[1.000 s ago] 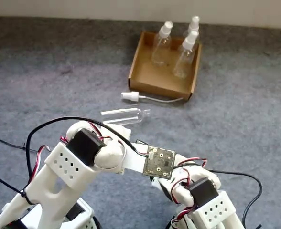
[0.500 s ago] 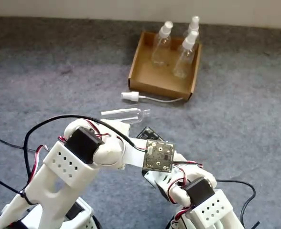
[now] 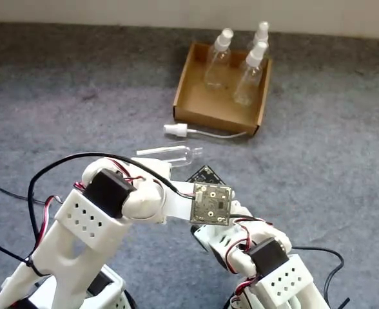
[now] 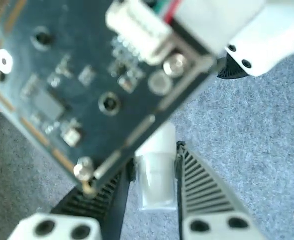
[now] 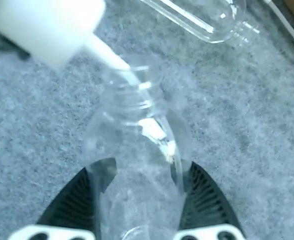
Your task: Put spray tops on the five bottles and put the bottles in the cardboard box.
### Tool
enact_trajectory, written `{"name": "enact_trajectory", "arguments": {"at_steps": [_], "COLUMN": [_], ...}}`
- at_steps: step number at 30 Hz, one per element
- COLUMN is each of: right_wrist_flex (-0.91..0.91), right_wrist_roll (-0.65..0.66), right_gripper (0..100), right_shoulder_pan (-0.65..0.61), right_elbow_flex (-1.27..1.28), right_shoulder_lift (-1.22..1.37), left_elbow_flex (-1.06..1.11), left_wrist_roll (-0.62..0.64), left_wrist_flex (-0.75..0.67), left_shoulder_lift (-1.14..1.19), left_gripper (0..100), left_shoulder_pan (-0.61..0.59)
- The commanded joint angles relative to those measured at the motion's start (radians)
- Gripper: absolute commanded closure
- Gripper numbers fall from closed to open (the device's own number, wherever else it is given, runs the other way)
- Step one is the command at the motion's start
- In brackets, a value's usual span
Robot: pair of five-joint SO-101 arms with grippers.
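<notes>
Plastic this thin and clear should make the held bottle (image 5: 137, 165) light, springy and slick. Squeezed hard, its wall would dent, and set down empty it would tip at a nudge. The right tool (image 5: 141, 169) has it by the shoulder just below the neck, closed against both sides. That looks the sound place to me, stiffer than the belly and leaving the threaded neck free. Whether the bottle's base rests on the desk I cannot tell.

The left tool (image 4: 154, 159) is closed on a white spray top (image 4: 156, 172), pinching it by the sides. In the right wrist view its dip tube reaches into the bottle's mouth. The tube is thin and bendy, so it may snag on the rim, while the cap looks hard enough for a firm pinch. Both arms meet toward the middle of the desk's near edge, each with a bare circuit board (image 4: 77, 75) on its wrist.

A second bottle (image 3: 170, 155) lies on its side just beyond. A loose spray top (image 3: 175, 130) lies between it and the cardboard box (image 3: 184, 77), near the box's near wall. Three capped bottles (image 3: 218, 61) stand inside, toward the far edge.

The desk (image 3: 73, 109) wears grey, napped cloth like carpet, which should check rolling but gives soft footing. A pale wall runs along the far edge.
</notes>
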Motion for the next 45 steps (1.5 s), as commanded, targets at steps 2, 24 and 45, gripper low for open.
{"name": "enact_trajectory", "arguments": {"at_steps": [2,24,45], "right_wrist_flex": [-0.031,0.016,-0.151], "right_wrist_roll": [-0.006,0.031,-0.04], "right_gripper": [99.5,99.5,99.5], "right_shoulder_pan": [-0.008,-0.012,0.113], "right_elbow_flex": [-0.018,0.143,0.162], "right_shoulder_lift": [-0.01,-0.493,-0.458], "left_elbow_flex": [-0.039,-0.056,-0.481], "left_wrist_roll": [0.005,0.008,0.196], "left_wrist_flex": [-0.052,-0.103,0.129], "left_shoulder_lift": [-0.016,-0.025,-0.027], "left_gripper": [99,84,84], "left_shoulder_pan": [0.061,0.047,0.019]}}
